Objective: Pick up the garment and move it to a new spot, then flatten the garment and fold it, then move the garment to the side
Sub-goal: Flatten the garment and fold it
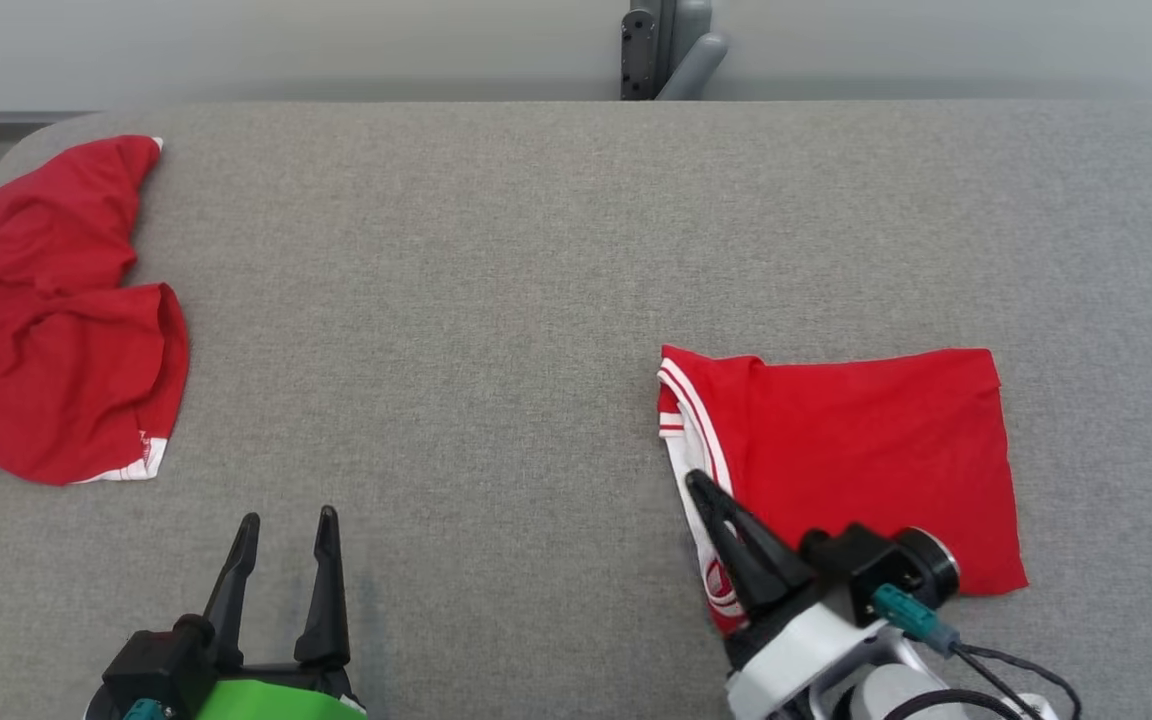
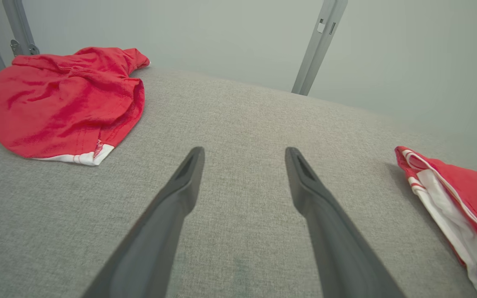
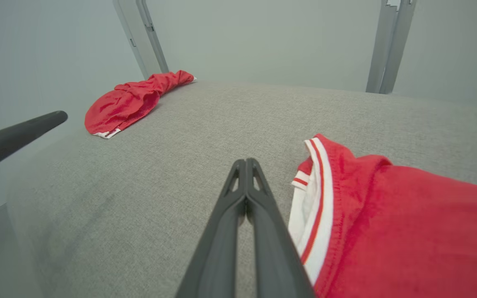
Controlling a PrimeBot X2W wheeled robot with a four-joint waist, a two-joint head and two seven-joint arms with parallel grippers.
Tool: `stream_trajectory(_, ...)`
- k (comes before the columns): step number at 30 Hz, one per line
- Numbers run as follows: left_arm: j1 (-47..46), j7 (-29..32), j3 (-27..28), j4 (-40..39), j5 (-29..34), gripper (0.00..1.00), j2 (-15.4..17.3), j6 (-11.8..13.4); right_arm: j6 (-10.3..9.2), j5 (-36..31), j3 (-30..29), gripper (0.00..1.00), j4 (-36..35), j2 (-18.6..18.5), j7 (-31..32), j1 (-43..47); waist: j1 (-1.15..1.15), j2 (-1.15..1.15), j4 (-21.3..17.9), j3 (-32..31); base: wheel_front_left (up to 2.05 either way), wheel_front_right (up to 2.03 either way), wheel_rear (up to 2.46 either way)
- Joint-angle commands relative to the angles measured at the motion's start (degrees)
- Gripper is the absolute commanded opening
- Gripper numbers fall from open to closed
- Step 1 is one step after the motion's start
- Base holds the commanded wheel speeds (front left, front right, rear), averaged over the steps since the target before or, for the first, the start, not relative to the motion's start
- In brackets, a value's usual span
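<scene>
My left gripper (image 1: 288,518) hangs spread and empty over the near left of the table (image 1: 496,300). My right gripper (image 1: 698,482) is pressed together, pinching nothing, its tip at the left edge of the folded garment (image 1: 866,450), which lies near right. A crumpled garment (image 1: 46,330) sits far left.
</scene>
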Motion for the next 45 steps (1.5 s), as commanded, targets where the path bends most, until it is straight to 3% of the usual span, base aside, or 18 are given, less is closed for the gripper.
stream_trajectory(1, 0.67, -0.15, -0.12, -0.37, -0.18, 1.0, 0.06, 0.2, -0.1, -0.9, -1.88, 0.0, -0.52, -0.3, -0.16, 1.12, 0.0, 0.0, -1.4, -1.44, 0.0, 0.0, 0.0)
stream_trajectory(6, -1.15, -0.15, -2.4, -1.22, -0.7, 1.0, 0.06, 0.42, -0.08, -3.95, -11.3, 0.0, 0.95, -0.3, -0.16, -0.07, 0.0, 0.0, -0.99, 0.55, 0.0, 0.0, 0.0)
stream_trajectory(17, -5.22, -0.15, -4.04, -0.89, 1.64, 1.0, 0.07, -0.22, -0.09, -4.6, -21.96, 0.0, 13.82, -0.22, -0.15, -13.83, 0.0, 0.0, 3.55, 9.45, 0.0, 0.0, 0.0)
stream_trajectory(23, -5.55, -0.15, -3.18, -0.59, 1.99, 1.0, 0.07, -0.54, -0.09, -3.43, -19.48, 0.0, 17.05, -0.22, -0.16, -15.26, 0.0, 0.0, 5.05, 9.24, 0.0, 0.0, 0.0)
stream_trajectory(37, -3.41, -0.15, -3.75, -0.17, 0.59, 1.0, 0.07, -0.58, -0.05, 0.16, -6.37, 0.0, 19.49, -0.22, -0.14, -12.47, 0.0, 0.0, 5.28, 5.31, 0.0, 0.0, 0.0)
stream_trajectory(41, -3.02, -0.15, -3.72, -0.15, 0.33, 1.0, 0.07, -0.37, -0.05, 0.52, -5.19, 0.0, 19.3, -0.21, -0.14, -12.21, 0.0, 0.0, 4.93, 4.58, 0.0, 0.0, 0.0)
stream_trajectory(45, -2.07, -0.16, -3.29, -0.45, 0.12, 1.0, 0.07, -0.04, -0.06, 0.93, -6.06, 0.0, 14.81, -0.28, -0.16, -10.95, 0.0, 0.0, 3.84, 3.33, 0.0, 0.0, 0.0)
